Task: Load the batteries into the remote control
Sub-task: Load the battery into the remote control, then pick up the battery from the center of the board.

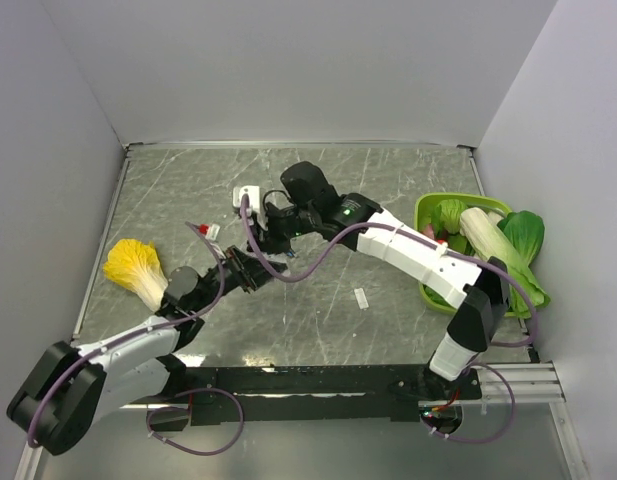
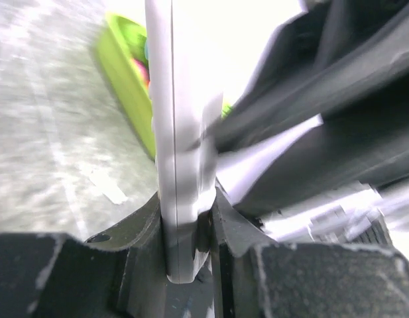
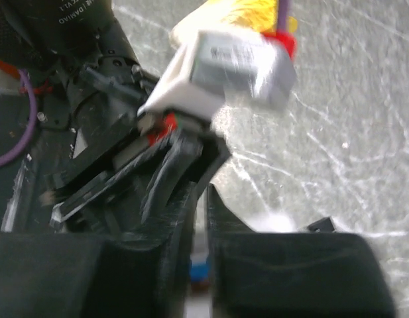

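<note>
My left gripper [image 2: 187,218] is shut on the white remote control [image 2: 181,132], which stands edge-on between the jaws. In the top view the left gripper [image 1: 258,264] meets my right gripper [image 1: 275,238] over the middle of the table, and the remote is mostly hidden between them. My right gripper [image 3: 199,199] is opening, with something blue seen deep between its fingers, right next to the left gripper's black fingers [image 3: 124,165]. A bit of blue, likely a battery, shows just beside the grippers in the top view.
A green basket [image 1: 424,215] of vegetables stands at the right edge, also seen in the left wrist view [image 2: 128,86]. A yellow cabbage [image 1: 136,268] lies at the left. A small white strip [image 1: 360,298] lies on the grey table [image 1: 388,180].
</note>
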